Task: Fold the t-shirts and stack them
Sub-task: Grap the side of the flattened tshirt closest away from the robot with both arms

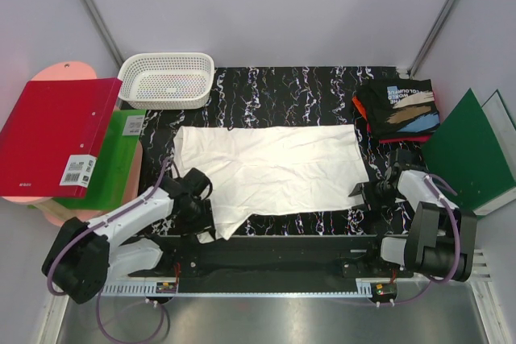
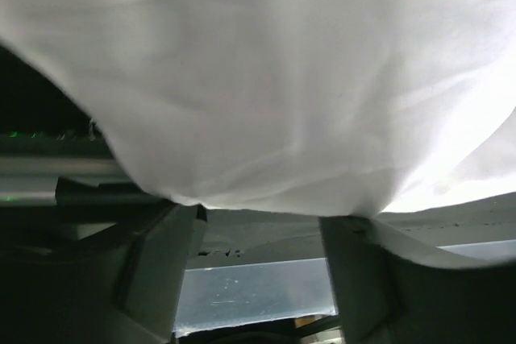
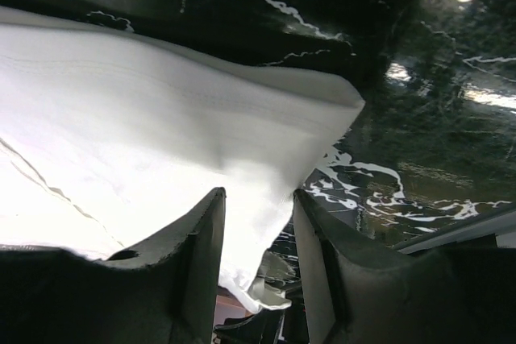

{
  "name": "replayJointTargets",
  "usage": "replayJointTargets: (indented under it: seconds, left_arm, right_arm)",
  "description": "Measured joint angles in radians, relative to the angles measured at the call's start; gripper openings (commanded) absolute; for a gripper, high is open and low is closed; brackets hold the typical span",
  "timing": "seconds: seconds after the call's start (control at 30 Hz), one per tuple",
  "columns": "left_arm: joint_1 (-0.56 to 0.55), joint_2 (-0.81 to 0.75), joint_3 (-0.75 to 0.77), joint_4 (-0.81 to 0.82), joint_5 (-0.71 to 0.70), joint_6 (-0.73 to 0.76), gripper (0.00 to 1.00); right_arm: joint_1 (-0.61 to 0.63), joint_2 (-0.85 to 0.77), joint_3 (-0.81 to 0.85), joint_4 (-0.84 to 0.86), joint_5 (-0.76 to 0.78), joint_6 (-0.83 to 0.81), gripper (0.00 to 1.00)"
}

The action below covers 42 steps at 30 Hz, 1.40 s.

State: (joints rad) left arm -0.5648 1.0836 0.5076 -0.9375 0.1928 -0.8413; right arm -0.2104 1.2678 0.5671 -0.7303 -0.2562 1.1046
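A white t-shirt (image 1: 274,167) lies spread flat on the black marbled table (image 1: 298,86); no lettering shows. My left gripper (image 1: 201,219) is at its near left corner. In the left wrist view its jaws stand wide apart (image 2: 258,215), with the white cloth (image 2: 266,78) draped over the fingertips. My right gripper (image 1: 363,192) is at the shirt's near right corner. Its jaws are apart (image 3: 258,199), and the edge of the cloth (image 3: 121,142) runs down between them. A folded black shirt with tan-blue-white print (image 1: 401,105) lies on a red-orange one (image 1: 360,108) at the back right.
A white lattice basket (image 1: 168,78) stands at the back left. A red binder (image 1: 52,138) and a green binder (image 1: 113,159) lie left of the table. Another green binder (image 1: 468,151) lies at the right. A black rail (image 1: 274,251) runs along the near edge.
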Motion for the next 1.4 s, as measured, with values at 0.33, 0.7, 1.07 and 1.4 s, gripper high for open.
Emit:
replayJointTargets:
  seconds: [0.33,0.7,1.07,1.4]
  left_arm:
    - [-0.038,0.135,0.002,0.106,0.010,-0.014,0.00]
    - [-0.038,-0.073,0.298,-0.140,-0.122,-0.032,0.00]
    - [0.002,0.085,0.476,-0.188,-0.233,-0.037,0.00]
    - [0.085,0.323,0.555,-0.154,-0.222,0.056,0.00]
  right_arm:
    - [0.000,0.055,0.048,0.010,-0.001,-0.026,0.47]
    - [-0.006,0.130,0.098,0.034,-0.023,-0.076,0.48]
    - [-0.007,0.170,0.173,0.058,-0.025,-0.119,0.00]
    - [-0.010,0.169,0.360,0.042,0.012,-0.209,0.47]
